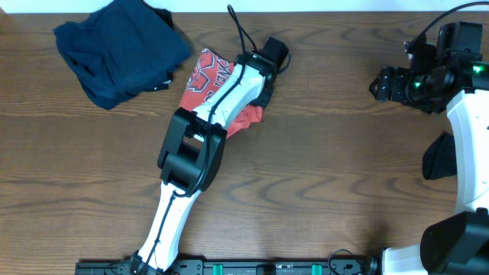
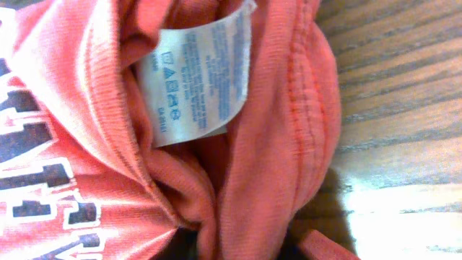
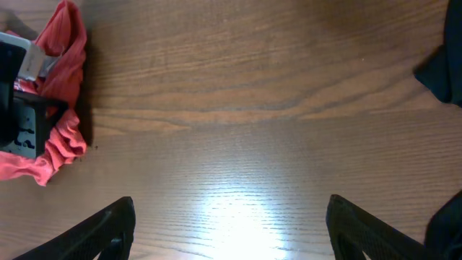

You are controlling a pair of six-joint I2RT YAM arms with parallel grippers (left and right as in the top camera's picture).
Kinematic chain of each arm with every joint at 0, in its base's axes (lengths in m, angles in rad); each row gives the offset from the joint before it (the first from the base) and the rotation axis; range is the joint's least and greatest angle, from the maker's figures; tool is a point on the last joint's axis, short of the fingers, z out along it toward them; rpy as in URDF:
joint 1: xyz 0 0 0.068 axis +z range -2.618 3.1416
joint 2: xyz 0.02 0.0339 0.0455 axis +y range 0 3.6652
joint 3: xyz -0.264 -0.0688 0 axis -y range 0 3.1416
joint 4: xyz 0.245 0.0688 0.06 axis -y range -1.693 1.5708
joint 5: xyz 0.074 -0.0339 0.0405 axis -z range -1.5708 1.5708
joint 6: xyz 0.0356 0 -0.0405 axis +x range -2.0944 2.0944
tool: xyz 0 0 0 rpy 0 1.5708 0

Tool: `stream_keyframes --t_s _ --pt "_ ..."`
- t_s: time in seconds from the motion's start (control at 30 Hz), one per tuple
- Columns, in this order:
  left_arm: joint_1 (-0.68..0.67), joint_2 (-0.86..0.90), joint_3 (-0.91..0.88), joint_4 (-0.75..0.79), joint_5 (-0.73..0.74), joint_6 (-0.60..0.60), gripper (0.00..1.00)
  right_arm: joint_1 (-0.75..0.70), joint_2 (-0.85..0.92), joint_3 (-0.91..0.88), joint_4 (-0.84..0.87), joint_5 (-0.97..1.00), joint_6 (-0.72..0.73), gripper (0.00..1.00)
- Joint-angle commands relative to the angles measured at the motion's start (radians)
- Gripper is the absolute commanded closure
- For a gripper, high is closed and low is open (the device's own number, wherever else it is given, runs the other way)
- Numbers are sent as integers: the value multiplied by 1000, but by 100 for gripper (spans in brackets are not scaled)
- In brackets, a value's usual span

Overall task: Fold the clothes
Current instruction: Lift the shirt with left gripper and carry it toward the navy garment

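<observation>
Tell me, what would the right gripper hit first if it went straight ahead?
Probably the bare brown wooden table: the open right gripper aims at it, with the red-orange cotton T-shirt off to one side.

Seen from overhead, the left arm (image 1: 221, 95) covers the middle of the red-orange shirt (image 1: 202, 76). In the left wrist view the shirt runs off the left, top and bottom edges, and the print on the care label (image 2: 202, 76) is too blurred to read. The right wrist view's lower edge cuts off the fingers (image 3: 101, 232) of the right gripper (image 3: 231, 230); its right edge cuts a dark cloth (image 3: 440, 68).
</observation>
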Motion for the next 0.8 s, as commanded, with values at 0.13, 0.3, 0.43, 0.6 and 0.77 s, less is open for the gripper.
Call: stream_keyframes --t_s 0.13,0.3,0.43,0.6,0.77 --pt "-1 11 5 -19 16 56 94 -1 -6 9 -2 0 -16 18" --pt "8 -47 6 -60 -101 142 94 -1 -6 9 -2 0 -19 18" --pt "23 -133 6 -72 -164 156 94 -1 -6 9 2 0 -19 18" --pt "56 -249 6 -58 -163 156 94 -1 -6 9 14 -1 -19 18" --pt "95 -372 6 -52 -163 156 94 -1 -6 9 26 -1 -19 18"
